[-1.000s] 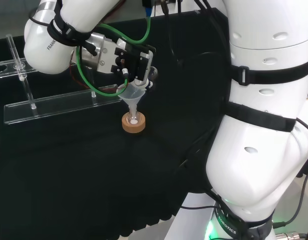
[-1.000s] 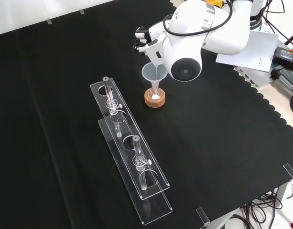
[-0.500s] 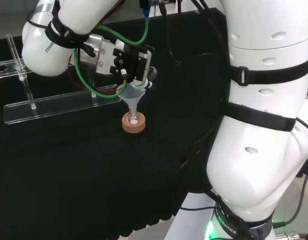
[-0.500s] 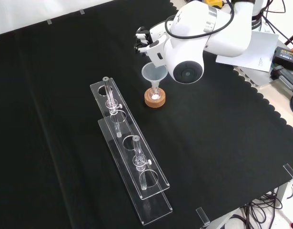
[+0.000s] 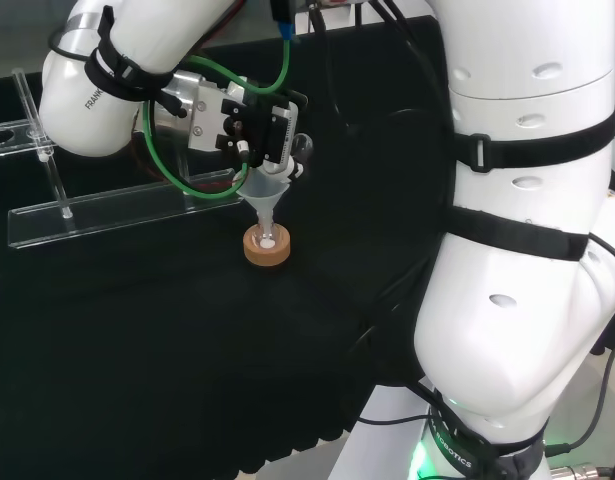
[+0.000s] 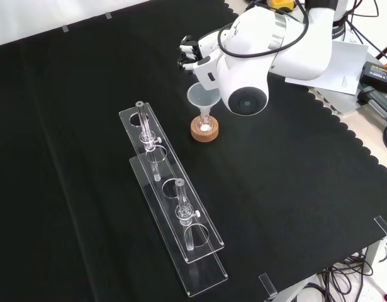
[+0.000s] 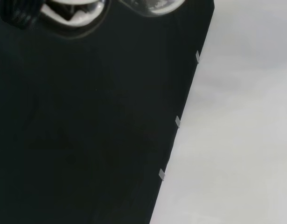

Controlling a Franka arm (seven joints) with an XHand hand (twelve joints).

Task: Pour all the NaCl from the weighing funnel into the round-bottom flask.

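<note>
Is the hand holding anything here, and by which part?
It cannot be told: the hand sits at the funnel's rim, above the cork stand, its grip hidden.

The bench is covered with matt black cloth (image 6: 86, 126), woven and without sheen. The arm links (image 5: 527, 200) are seen as glossy white plastic, banded by matt black straps (image 5: 532, 150). The hand (image 5: 262, 130) is finished in black and white plastic with a metallic grey wrist section. The funnel (image 6: 203, 96) is milky, smooth and translucent. The stand (image 5: 266, 247) is of cork, tan and rough. The rack (image 6: 174, 207) is of clear glossy acrylic
</note>
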